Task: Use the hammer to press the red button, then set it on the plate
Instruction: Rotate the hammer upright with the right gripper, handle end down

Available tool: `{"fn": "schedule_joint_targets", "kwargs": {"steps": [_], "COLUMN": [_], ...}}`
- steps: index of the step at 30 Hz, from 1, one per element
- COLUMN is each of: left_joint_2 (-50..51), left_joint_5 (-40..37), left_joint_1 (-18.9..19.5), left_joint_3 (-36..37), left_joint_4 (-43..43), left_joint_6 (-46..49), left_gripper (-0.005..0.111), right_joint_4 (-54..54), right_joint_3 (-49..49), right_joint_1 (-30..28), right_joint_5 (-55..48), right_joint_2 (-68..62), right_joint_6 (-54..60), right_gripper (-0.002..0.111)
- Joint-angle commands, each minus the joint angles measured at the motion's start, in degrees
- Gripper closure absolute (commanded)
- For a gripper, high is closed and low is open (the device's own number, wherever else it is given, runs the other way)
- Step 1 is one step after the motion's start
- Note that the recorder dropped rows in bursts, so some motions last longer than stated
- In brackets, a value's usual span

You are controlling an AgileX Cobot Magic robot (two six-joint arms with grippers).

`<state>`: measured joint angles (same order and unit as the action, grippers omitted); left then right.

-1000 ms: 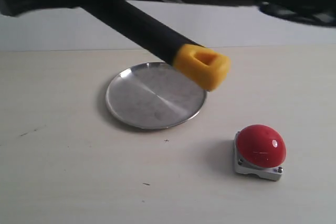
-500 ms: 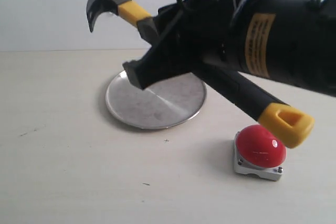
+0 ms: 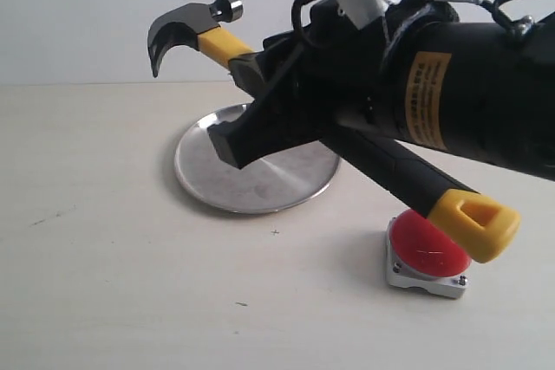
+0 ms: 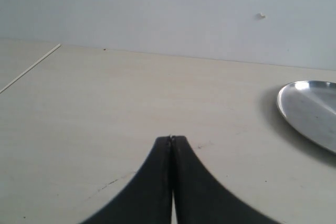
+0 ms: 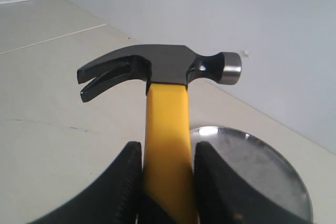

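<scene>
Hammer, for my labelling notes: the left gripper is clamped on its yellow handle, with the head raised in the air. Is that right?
Not quite. It is the right gripper that is clamped on the yellow handle of the hammer, head raised in the air, as the right wrist view shows. The left gripper is shut on nothing.

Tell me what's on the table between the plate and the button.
Nothing: the exterior view shows only bare table between the plate and the button.

looks like a lab (bare tabletop (image 3: 104, 301), blank wall (image 3: 69, 15))
</scene>
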<state>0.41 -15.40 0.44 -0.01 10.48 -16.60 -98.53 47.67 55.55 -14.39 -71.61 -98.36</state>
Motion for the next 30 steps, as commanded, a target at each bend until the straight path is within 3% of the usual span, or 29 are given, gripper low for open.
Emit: {"fn": "schedule_joint_targets", "kwargs": {"steps": [1, 6, 9, 10, 11, 12, 13, 14, 15, 16, 19, 24, 30], "left_joint_2": [-0.41, -0.41, -0.41, -0.41, -0.41, -0.41, -0.41, -0.41, -0.41, -0.41, -0.41, -0.41, -0.41], "left_joint_5": [0.13, 0.13, 0.13, 0.13, 0.13, 0.13, 0.13, 0.13, 0.13, 0.13, 0.13, 0.13, 0.13], "left_joint_1": [0.15, 0.15, 0.15, 0.15, 0.15, 0.15, 0.15, 0.15, 0.15, 0.15, 0.15, 0.15, 0.15], "left_joint_3": [0.01, 0.01, 0.01, 0.01, 0.01, 0.01, 0.01, 0.01, 0.01, 0.01, 0.01, 0.01, 0.01], "left_joint_4": [-0.31, -0.31, -0.31, -0.31, -0.31, -0.31, -0.31, -0.31, -0.31, -0.31, -0.31, -0.31, -0.31], "left_joint_6": [-0.03, -0.03, -0.03, -0.03, -0.03, -0.03, -0.03, -0.03, -0.03, -0.03, -0.03, -0.03, -0.03], "left_gripper": [0.107, 0.107, 0.107, 0.107, 0.107, 0.107, 0.107, 0.107, 0.107, 0.107, 0.107, 0.107, 0.107], "right_joint_4": [-1.41, -1.41, 6.59, 26.69, 35.96, 61.22, 73.37, 92.15, 99.66, 107.32, 110.89, 105.29, 112.54], "right_joint_3": [0.75, 0.75, 1.33, 2.64, 3.01, 2.82, 2.2, 0.53, -1.02, -4.83, -9.99, -14.08, -10.07], "right_joint_1": [-0.27, -0.42, -1.61, -2.64, -3.18, -4.87, -5.02, -5.02, -5.02, -5.02, -5.02, -5.02, -5.02], "right_joint_5": [0.13, 0.85, 1.05, 3.5, 6.31, 14.39, 17.83, 23.71, 28.36, 40.21, 57.22, 82.84, 84.35], "right_joint_2": [0.78, 0.78, 1.4, 1.27, 1.01, 0.53, 0.38, 0.12, 0.12, 0.1, -1.72, -8.48, -14.77], "right_joint_6": [-1.99, -1.84, 14.03, 45.09, 56.56, 81.05, 90.82, 106.07, 112.56, 117.87, 115.37, 103.27, 100.65], "right_gripper": [0.108, 0.108, 0.108, 0.108, 0.108, 0.108, 0.108, 0.108, 0.108, 0.108, 0.108, 0.108, 0.108]}}
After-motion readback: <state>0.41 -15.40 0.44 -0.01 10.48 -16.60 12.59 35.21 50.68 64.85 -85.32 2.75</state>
